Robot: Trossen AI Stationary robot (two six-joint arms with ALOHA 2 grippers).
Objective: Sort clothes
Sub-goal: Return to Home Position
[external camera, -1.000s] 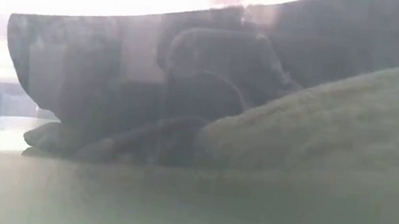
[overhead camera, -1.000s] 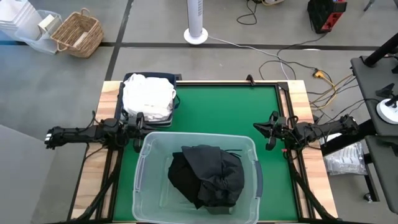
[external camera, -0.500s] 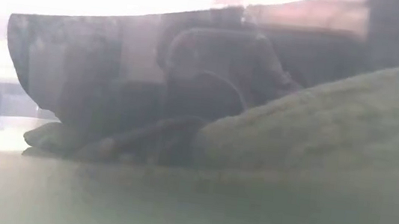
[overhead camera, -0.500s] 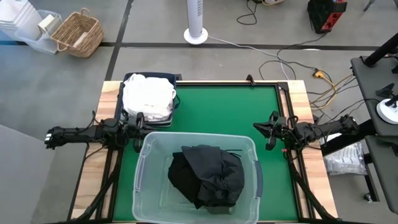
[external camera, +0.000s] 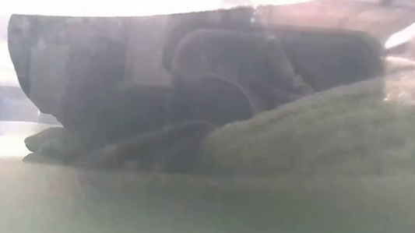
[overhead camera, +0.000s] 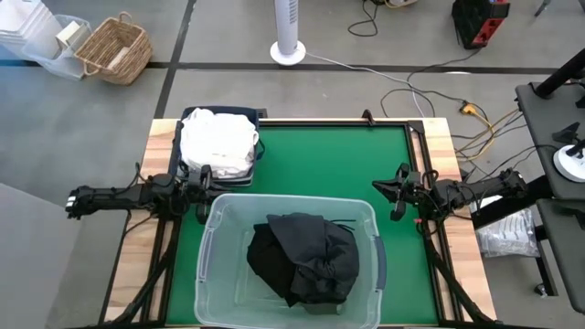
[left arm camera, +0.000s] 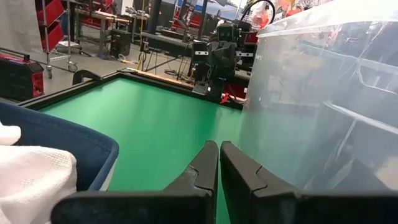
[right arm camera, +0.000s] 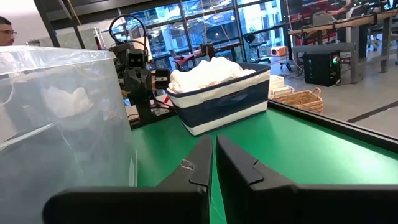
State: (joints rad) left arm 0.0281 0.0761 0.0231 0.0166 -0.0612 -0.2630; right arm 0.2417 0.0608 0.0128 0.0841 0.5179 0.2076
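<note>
Here, dark clothes (overhead camera: pixel 306 256) are shown heaped in the nearest clear tub (overhead camera: pixel 208 274); left gripper (left arm camera: pixel 219 144) and right gripper (right arm camera: pixel 214 138), clenched and empty, are held flanking it; white clothes (overhead camera: pixel 217 142) are piled in the navy bin (overhead camera: pixel 224 111), beside the left.

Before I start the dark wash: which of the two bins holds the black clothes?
The clear plastic tub holds the black clothes; the navy bin behind it holds white clothes.

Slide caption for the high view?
White clothes in blue bin, dark clothes in clear tub; left gripper and right gripper shut, parked aside.
</note>
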